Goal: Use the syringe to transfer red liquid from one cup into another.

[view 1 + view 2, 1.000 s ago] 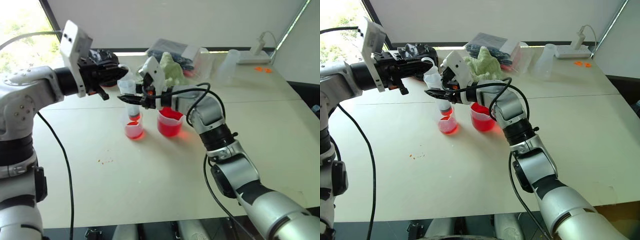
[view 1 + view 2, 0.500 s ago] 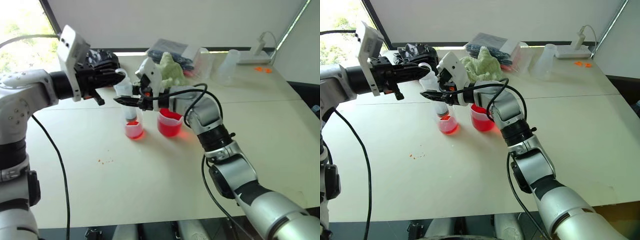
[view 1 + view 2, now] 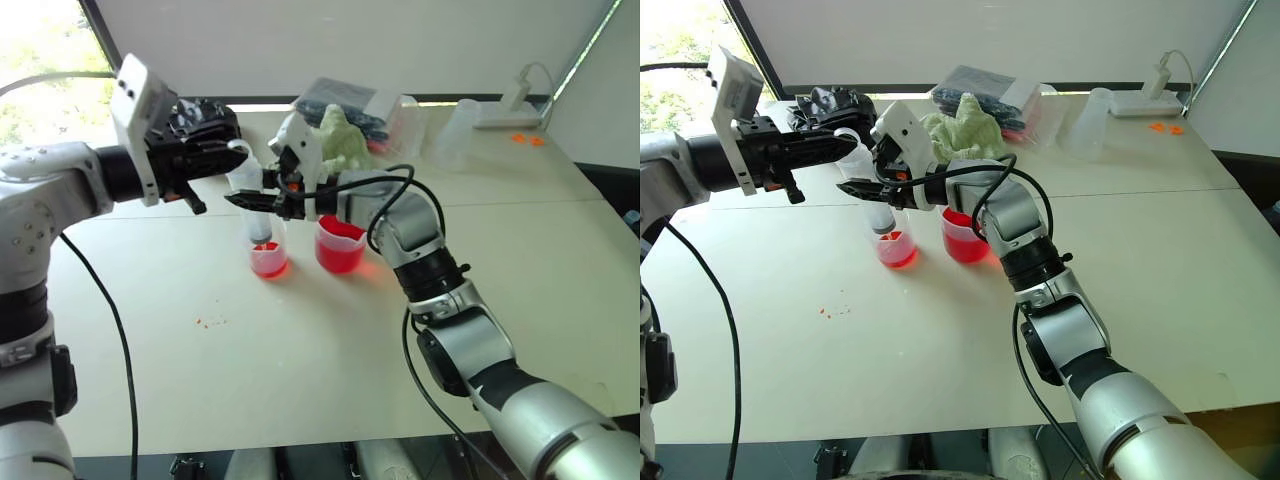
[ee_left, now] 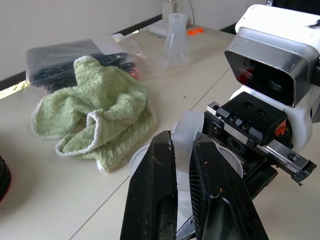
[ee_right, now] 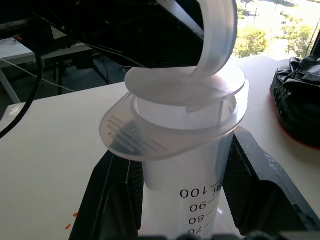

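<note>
Pale table (image 3: 300, 370) is stretching out under me, with a green towel (image 3: 345, 140) and a clear bag of dark items (image 3: 345, 100) lying at its far side. My right hand (image 3: 240, 199) is gripping the syringe (image 3: 258, 215) around its clear barrel, just under the flange, holding it upright with its lower end dipping into the small cup (image 3: 268, 255). My left hand (image 3: 240, 152) is pinching the plunger's ring-shaped thumb loop (image 4: 187, 135) from the left side, fingers clamped tight on the ring. Red liquid (image 3: 268, 266) is sitting in the bottom of the small cup. Just beside it, toward my right, the larger spouted beaker (image 3: 340, 245) is standing on the table, holding more of the red liquid. A few orange drips (image 3: 208, 322) are dotting the table nearer to me.
</note>
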Motion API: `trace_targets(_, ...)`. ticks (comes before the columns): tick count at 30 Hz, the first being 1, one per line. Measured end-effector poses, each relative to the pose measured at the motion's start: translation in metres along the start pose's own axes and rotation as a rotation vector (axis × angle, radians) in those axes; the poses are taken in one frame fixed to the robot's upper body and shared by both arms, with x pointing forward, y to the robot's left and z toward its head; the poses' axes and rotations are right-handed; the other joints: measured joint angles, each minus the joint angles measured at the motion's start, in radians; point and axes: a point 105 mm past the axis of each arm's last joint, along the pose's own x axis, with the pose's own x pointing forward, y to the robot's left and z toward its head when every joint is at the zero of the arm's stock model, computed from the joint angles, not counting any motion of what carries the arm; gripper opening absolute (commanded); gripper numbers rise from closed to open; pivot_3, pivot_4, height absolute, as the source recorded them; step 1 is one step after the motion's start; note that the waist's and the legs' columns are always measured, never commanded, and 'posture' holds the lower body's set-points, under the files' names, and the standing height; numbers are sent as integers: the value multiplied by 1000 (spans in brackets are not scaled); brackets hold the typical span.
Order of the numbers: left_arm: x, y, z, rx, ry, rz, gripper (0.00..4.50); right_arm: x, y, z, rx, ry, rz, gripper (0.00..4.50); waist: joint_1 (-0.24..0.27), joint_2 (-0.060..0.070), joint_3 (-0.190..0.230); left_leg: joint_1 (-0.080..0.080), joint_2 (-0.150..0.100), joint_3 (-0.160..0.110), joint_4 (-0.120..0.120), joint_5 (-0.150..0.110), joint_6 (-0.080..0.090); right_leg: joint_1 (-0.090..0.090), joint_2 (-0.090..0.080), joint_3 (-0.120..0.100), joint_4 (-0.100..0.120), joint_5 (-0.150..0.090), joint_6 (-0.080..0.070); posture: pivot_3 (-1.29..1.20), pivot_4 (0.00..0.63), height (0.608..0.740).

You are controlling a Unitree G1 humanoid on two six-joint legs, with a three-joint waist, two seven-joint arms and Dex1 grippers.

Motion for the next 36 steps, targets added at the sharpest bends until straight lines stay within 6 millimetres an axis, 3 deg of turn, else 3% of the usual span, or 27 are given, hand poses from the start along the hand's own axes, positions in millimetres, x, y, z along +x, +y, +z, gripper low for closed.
trace_targets(9, -2, 0, 0, -8, -7, 3, 27, 0, 0, 0, 4, 2, 3, 1677, 0, 0, 0, 0, 0, 0, 0, 0, 0, 0, 0, 0, 0, 0, 0, 0, 150, 740)
trace_targets(19, -1, -8, 5, -78, -35, -65, 4450, -3, -1, 11, -17, -28, -5, 1677, 0, 0, 0, 0, 0, 0, 0, 0, 0, 0, 0, 0, 0, 0, 0, 0, 150, 740)
trace_targets(29, -23, 3, 20, -97, -74, -36, 4450, -4, 3, 18, -28, -53, 11, 1677, -3, 0, 0, 0, 0, 0, 0, 0, 0, 0, 0, 0, 0, 0, 0, 0, 150, 740)
trace_targets(36, -48, 0, 5, -114, 4, -27, 4450, -6, 2, 20, -23, -62, 11, 1677, -3, 0, 0, 0, 0, 0, -1, 0, 0, 0, 0, 0, 0, 0, 0, 0, 150, 740)
